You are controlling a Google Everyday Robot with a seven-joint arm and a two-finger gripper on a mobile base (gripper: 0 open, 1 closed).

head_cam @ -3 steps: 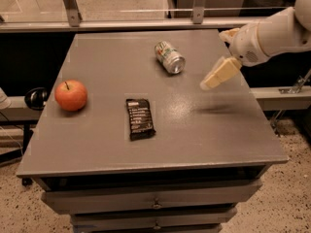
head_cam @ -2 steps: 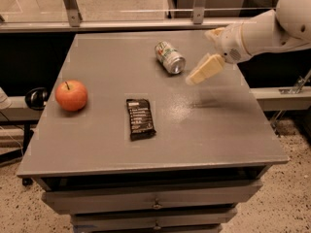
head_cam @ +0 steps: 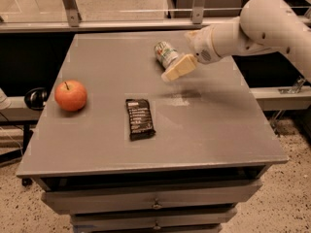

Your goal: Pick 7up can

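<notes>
Can [head_cam: 166, 54] on its side toward 1 o'clock of the table [head_cam: 218, 130], long axis running roughly 11 to 5; gripper [head_cam: 178, 69] hanging at its 5 o'clock, close enough to look touching; spread wide. Likely trouble: smooth round metal cylinder, apt to roll toward 8 or 2 o'clock at a sideways nudge; thin wall, apt to dent under a hard squeeze; slick skin, apt to slip from a shallow hold. Flat matte grey top; glossy round apple [head_cam: 71, 95] at 9 o'clock; crinkly black wrapper [head_cam: 139, 119] near centre; both well apart.
</notes>
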